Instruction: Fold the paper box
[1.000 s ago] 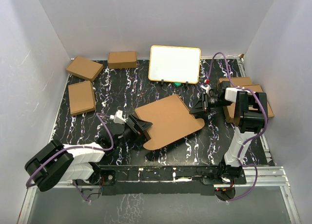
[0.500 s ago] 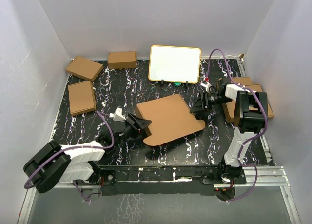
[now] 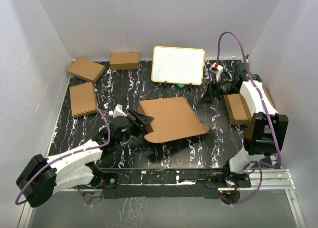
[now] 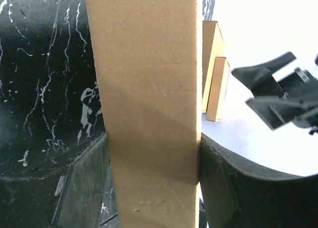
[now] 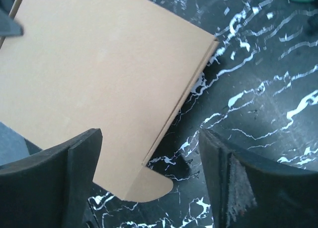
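Right pincer (image 3: 209, 92) withdrawn, apart; left pincer (image 3: 145, 120) apparently clamps paper box (image 3: 173, 119) edge.

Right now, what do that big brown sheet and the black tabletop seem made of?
I'd say the paper box is matte brown cardboard, by its dull fibrous face and creased edge. As for the table, black with white marble-like veins: stone or printed sheet, I cannot tell.

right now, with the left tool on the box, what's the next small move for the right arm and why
Probably bring the right tool down to the rounded flap at the paper box's right corner. The left tool is clamped on the box's left edge, the right tool hangs open and off the box, and that flap sticks out unfolded.
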`<state>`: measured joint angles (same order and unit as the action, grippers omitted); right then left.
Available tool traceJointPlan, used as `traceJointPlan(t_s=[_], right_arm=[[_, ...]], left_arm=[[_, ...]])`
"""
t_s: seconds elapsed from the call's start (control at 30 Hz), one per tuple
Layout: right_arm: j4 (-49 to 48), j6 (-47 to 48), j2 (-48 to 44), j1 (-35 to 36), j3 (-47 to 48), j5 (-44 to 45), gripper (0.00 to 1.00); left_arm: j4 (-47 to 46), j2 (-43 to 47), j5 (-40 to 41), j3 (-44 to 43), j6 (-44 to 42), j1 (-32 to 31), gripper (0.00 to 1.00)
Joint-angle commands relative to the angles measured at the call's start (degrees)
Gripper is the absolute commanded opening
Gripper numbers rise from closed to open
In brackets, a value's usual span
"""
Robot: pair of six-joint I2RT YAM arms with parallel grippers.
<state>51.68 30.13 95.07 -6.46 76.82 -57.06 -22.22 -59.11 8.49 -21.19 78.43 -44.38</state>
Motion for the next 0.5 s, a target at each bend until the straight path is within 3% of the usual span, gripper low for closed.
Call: traceJointPlan(t_s=[0.0, 0.1, 0.47], right_arm=[[6.4, 16.9, -8.4, 1.7, 0.5, -8.8, 0.89], [10.9, 28.4, -13.3, 4.9, -1.2, -11.7, 0.99], [-5.7, 27.3, -27.9, 24.7, -5.0, 1.5, 0.99]], left_arm=[[12.5, 2.3, 2.0, -8.9, 5.0, -0.1, 0.39], [19.5, 1.4, 1.9, -14.0, 7.4, 0.3, 0.38], [40.7, -7.1, -9.8, -32.8, 14.2, 7.9, 0.34]])
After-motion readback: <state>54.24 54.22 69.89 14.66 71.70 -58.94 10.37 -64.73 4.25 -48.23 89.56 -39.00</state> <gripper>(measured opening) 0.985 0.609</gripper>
